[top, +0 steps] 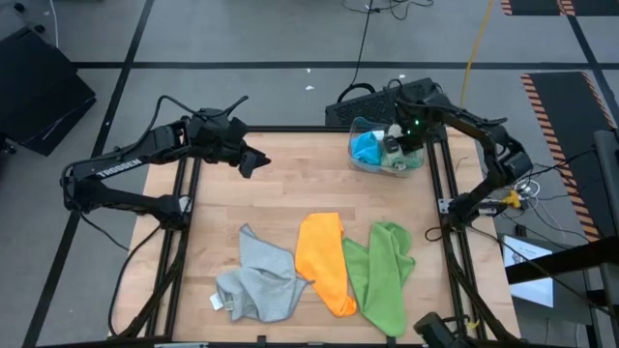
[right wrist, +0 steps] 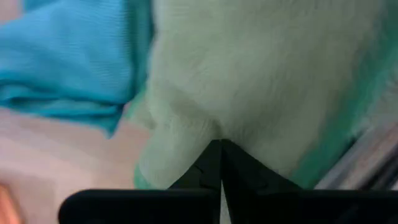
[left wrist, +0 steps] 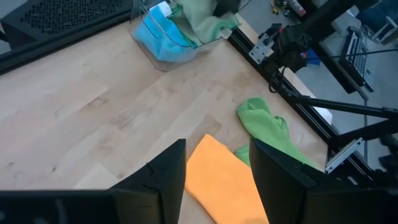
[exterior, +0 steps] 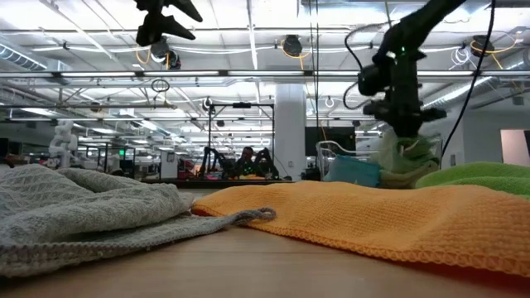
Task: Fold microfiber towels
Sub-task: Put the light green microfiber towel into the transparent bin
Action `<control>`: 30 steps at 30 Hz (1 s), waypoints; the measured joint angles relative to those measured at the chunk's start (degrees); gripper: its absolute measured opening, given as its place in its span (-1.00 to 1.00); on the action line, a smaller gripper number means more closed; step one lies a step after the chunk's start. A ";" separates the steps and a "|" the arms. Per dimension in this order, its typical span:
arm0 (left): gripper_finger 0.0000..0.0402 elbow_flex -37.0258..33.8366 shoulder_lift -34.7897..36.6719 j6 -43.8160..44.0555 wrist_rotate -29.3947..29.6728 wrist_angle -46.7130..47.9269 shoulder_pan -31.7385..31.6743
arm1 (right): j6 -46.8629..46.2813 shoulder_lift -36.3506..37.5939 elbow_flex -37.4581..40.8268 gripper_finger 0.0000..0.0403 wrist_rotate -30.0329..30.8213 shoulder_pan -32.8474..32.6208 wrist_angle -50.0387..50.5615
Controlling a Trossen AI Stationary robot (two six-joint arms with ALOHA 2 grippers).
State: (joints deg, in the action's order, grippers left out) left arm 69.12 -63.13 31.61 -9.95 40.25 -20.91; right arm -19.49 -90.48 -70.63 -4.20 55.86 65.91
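Three towels lie on the desk's [top: 290, 184] near half: grey [top: 259, 277], orange [top: 324, 259] and lime [top: 385, 273]. Blue [top: 367, 147] and sage [top: 398, 158] towels sit in a clear bin [top: 360, 126] at the far right. Right claw [right wrist: 220, 144] is pinched together on the sage towel. Left claw [left wrist: 216, 163] hovers apart over the far left; its arm reads "TROSSEN".

worktop [top: 290, 184]: light wood, dark metal frame along both side edges | clear plastic bin [top: 363, 130]: near far right corner | black case [top: 34, 92]: floor, beyond left edge | yellow cable [top: 476, 43]: floor, beyond far right corner | hazard-striped tape [top: 542, 101]: floor, right side
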 joint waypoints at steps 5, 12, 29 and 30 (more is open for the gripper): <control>-0.13 0.00 0.00 0.48 0.00 -0.02 0.00 | -0.25 -2.09 6.65 -1.00 1.21 0.02 -7.88; -0.13 0.00 0.00 0.53 0.04 0.00 -0.17 | 0.18 -5.60 9.73 -1.00 2.53 -0.01 -13.20; -0.13 0.01 0.00 0.70 0.08 0.13 -0.22 | -2.31 4.98 -1.66 -1.00 1.99 0.58 -6.65; -0.13 0.02 0.00 0.39 0.09 0.13 -0.22 | -2.40 4.84 -2.81 -1.00 1.74 0.35 -6.92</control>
State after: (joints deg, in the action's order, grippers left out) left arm 69.14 -63.13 32.00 -9.87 40.38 -21.12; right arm -21.89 -85.64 -73.44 -2.45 56.21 58.99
